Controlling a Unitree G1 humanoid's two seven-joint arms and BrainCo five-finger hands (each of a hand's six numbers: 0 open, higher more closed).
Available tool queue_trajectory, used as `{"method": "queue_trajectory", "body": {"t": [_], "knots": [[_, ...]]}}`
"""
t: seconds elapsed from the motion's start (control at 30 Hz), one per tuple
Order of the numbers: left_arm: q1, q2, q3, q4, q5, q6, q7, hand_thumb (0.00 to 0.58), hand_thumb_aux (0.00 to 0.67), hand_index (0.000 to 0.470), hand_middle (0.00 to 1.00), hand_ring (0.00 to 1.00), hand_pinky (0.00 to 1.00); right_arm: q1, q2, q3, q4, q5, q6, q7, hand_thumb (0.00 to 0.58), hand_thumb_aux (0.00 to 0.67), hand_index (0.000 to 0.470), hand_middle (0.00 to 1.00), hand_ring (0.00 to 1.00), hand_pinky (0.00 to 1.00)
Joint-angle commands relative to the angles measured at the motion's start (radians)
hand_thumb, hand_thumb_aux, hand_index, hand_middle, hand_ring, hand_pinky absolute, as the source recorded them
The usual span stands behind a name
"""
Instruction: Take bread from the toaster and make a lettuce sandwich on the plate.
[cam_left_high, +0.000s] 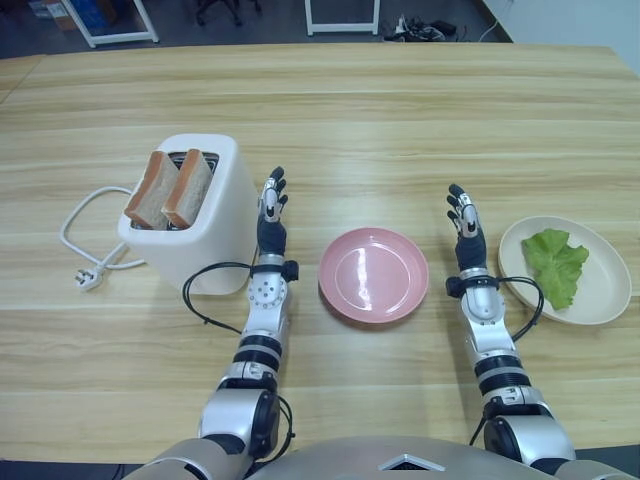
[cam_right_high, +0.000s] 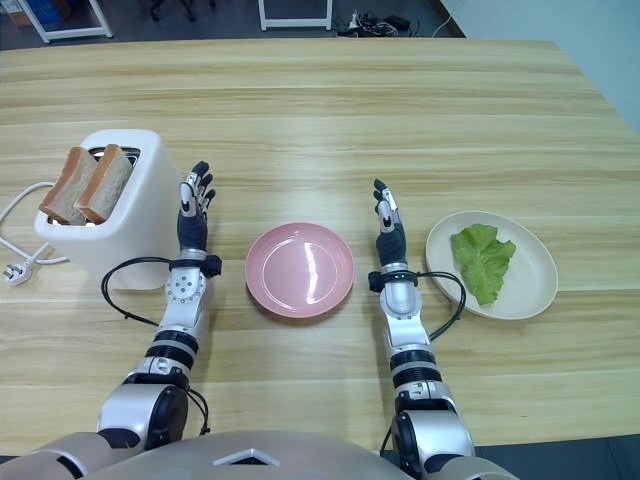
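table (cam_left_high: 400, 100): wooden | left: toaster (cam_left_high: 225, 225), cord (cam_left_high: 63, 228) (plug at its near end) | centre: pink plate (cam_left_high: 373, 275) | right: cream plate (cam_left_high: 610, 290)

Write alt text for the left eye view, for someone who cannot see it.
A robot's left hand and right hand, both open and empty, flank an empty pink plate on a wooden table. At left a white toaster holds two bread slices; at right a lettuce leaf lies on a cream plate.
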Motion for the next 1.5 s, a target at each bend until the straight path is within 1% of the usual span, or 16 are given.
{"method": "queue_trajectory", "body": {"t": [0.03, 0.07, 0.13, 0.2, 0.27, 0.37, 0.5, 0.63, 0.77, 1.13, 1.17, 1.2, 1.23, 1.27, 1.3, 1.5], "knots": [[0.193, 0.046, -0.162, -0.801, -0.08, 0.178, -0.119, 0.0, 0.0, 0.0, 0.0, 0.0, 0.0, -0.041, 0.003, -0.009, 0.068, 0.028, 0.008, 0.021, 0.0, 0.0, 0.0, 0.0, 0.0, 0.0], [0.214, 0.088, -0.175, -0.965, -0.162, 0.252, -0.131, 0.0, 0.0, 0.0, 0.0, 0.0, 0.0, -0.051, 0.008, -0.01, 0.082, 0.037, 0.011, 0.032, 0.0, 0.0, 0.0, 0.0, 0.0, 0.0], [0.211, 0.171, -0.136, -1.169, -0.297, 0.334, -0.147, 0.0, 0.0, 0.0, 0.0, 0.0, 0.0, -0.069, 0.017, -0.009, 0.105, 0.042, 0.013, 0.038, 0.0, 0.0, 0.0, 0.0, 0.0, 0.0], [0.18, 0.226, -0.042, -1.237, -0.39, 0.362, -0.146, 0.0, 0.0, 0.0, 0.0, 0.0, 0.0, -0.082, 0.027, -0.01, 0.127, 0.049, 0.014, 0.042, 0.0, 0.0, 0.0, 0.0, 0.0, 0.0], [0.186, 0.284, 0.077, -1.248, -0.397, 0.378, -0.146, 0.0, 0.0, 0.0, 0.0, 0.0, 0.0, -0.089, 0.038, -0.009, 0.141, 0.049, 0.009, 0.04, 0.0, 0.0, 0.0, 0.0, 0.0, 0.0], [0.217, 0.348, 0.247, -1.151, -0.18, 0.364, -0.108, 0.0, 0.0, 0.0, 0.0, 0.0, 0.0, -0.087, 0.046, -0.014, 0.14, 0.051, 0.004, 0.041, 0.0, 0.0, 0.0, 0.0, 0.0, 0.0], [0.275, 0.433, 0.332, -1.077, 0.128, 0.44, -0.05, 0.0, 0.0, 0.0, 0.0, 0.0, 0.0, -0.089, 0.045, -0.02, 0.134, 0.059, -0.003, 0.044, 0.0, 0.0, 0.0, 0.0, 0.0, 0.0], [0.314, 0.493, 0.328, -0.972, 0.337, 0.548, -0.04, 0.0, 0.0, 0.0, 0.0, 0.0, 0.0, -0.089, 0.05, -0.014, 0.135, 0.053, -0.001, 0.045, 0.0, 0.0, 0.0, 0.0, 0.0, 0.0], [0.342, 0.563, 0.246, -0.797, 0.591, 0.682, -0.012, 0.0, 0.0, 0.0, 0.0, 0.0, 0.0, -0.078, 0.051, -0.009, 0.111, 0.053, 0.0, 0.052, 0.0, 0.0, 0.0, 0.0, 0.0, 0.0], [0.405, 0.634, 0.235, -0.715, 0.791, 0.846, 0.029, 0.0, 0.0, 0.0, 0.0, 0.0, 0.0, -0.045, 0.054, -0.006, 0.074, 0.061, -0.027, 0.079, 0.0, 0.0, 0.0, 0.0, 0.0, 0.0], [0.407, 0.633, 0.224, -0.714, 0.795, 0.853, 0.024, 0.179, 0.113, 0.079, 0.0, 0.0, 0.0, -0.043, 0.054, -0.006, 0.071, 0.062, -0.027, 0.08, 0.0, 0.0, 0.0, 0.0, 0.0, 0.0], [0.409, 0.632, 0.213, -0.712, 0.797, 0.858, 0.02, 0.285, 0.192, 0.135, 0.0, 0.0, 0.0, -0.041, 0.054, -0.006, 0.067, 0.062, -0.026, 0.082, 0.0, 0.0, 0.0, 0.0, 0.0, 0.0], [0.411, 0.63, 0.202, -0.711, 0.796, 0.862, 0.013, 0.422, 0.321, 0.225, 0.0, 0.0, 0.0, -0.039, 0.054, -0.005, 0.063, 0.063, -0.024, 0.083, 0.0, 0.0, 0.0, 0.0, 0.0, 0.0], [0.411, 0.628, 0.189, -0.709, 0.794, 0.862, 0.007, 0.454, 0.357, 0.251, 0.0, 0.0, 0.0, -0.037, 0.053, -0.006, 0.06, 0.064, -0.023, 0.084, 0.0, 0.0, 0.0, 0.0, 0.0, 0.0], [0.408, 0.625, 0.173, -0.703, 0.793, 0.863, 0.003, 0.458, 0.363, 0.254, 0.0, 0.0, 0.0, -0.036, 0.051, -0.008, 0.06, 0.064, -0.021, 0.084, 0.0, 0.0, 0.0, 0.0, 0.0, 0.0], [0.4, 0.615, 0.118, -0.693, 0.768, 0.832, 0.016, 0.454, 0.357, 0.251, 0.0, 0.0, 0.0, -0.032, 0.047, -0.015, 0.068, 0.064, -0.008, 0.08, 0.0, 0.0, 0.0, 0.0, 0.0, 0.0]]}}
